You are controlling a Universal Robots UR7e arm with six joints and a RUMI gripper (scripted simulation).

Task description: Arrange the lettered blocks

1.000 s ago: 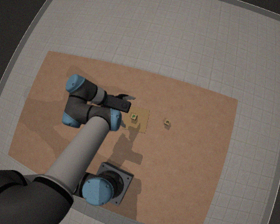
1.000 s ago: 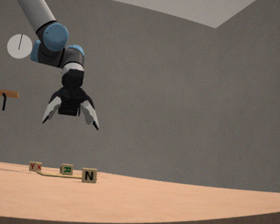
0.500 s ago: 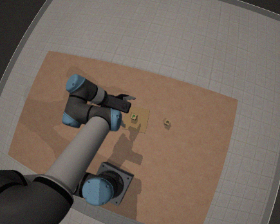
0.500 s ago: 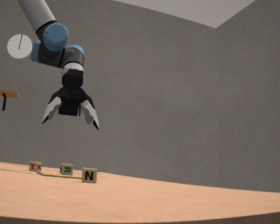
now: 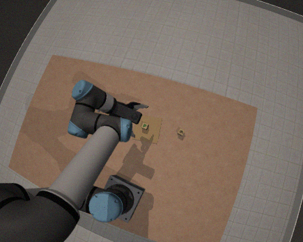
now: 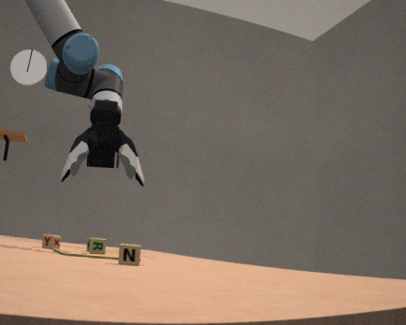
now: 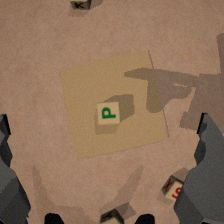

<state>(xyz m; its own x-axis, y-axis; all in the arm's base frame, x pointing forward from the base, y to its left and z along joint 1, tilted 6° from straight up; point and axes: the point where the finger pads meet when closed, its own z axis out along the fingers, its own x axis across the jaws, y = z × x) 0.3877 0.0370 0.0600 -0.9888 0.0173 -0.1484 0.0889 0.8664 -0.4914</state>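
The gripper (image 5: 140, 119) (image 6: 103, 175) (image 7: 102, 115), jaws spread wide and holding nothing, hangs above the table (image 5: 198, 167) (image 6: 210, 289) (image 7: 30, 30). The P block (image 5: 145, 126) (image 6: 97, 246) (image 7: 108, 113) sits on the mat (image 5: 157, 130) (image 6: 75, 254) (image 7: 80, 90) (its green letter lies sideways in the wrist view); 3 others lie off it.

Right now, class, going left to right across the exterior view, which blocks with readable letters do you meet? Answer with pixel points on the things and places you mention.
Red Y and X block (image 6: 51, 241) (image 7: 175, 188) → green R block (image 5: 145, 126) (image 6: 97, 246) (image 7: 108, 113) → black N block (image 5: 180, 132) (image 6: 129, 255) (image 7: 81, 4)

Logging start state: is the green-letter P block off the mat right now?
No, the block with the green P sits on the mat.
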